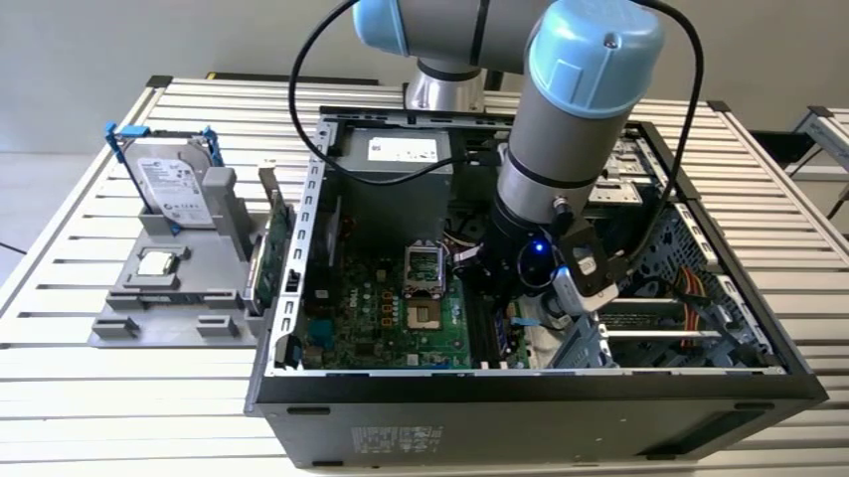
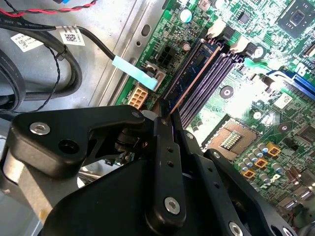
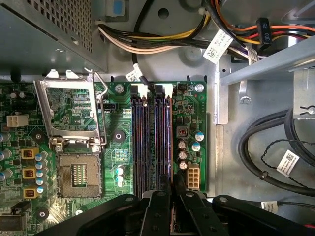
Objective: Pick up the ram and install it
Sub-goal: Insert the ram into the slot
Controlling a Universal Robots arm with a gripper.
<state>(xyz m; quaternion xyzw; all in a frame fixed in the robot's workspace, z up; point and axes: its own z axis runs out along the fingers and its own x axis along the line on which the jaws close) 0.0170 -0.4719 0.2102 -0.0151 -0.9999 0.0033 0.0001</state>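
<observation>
- Ram (image 2: 193,74): thin dark stick seated edge-up in the memory slots (image 3: 150,142) of the motherboard (image 1: 398,318); near end hidden behind the gripper (image 2: 165,115) in the second wrist view.
- Gripper: fingers (image 3: 160,209) drawn narrow on the ram's end, tips cut off from sight.
- Empty processor socket (image 3: 78,172): at 9 o'clock of the slots in the first wrist view.
- Hard drive (image 1: 173,184): upright in a stand outside the case (image 1: 531,397).

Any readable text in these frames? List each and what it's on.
'P5' can be read on the black power cable connector.
White label on the silver hard drive: too small.
White label on the grey power supply box: too small.
White tags on the black cables: blurred.
Sticker on the slim dark ram stick gripped in the black tool: blurred.
Print on the green motherboard: too small.
</observation>
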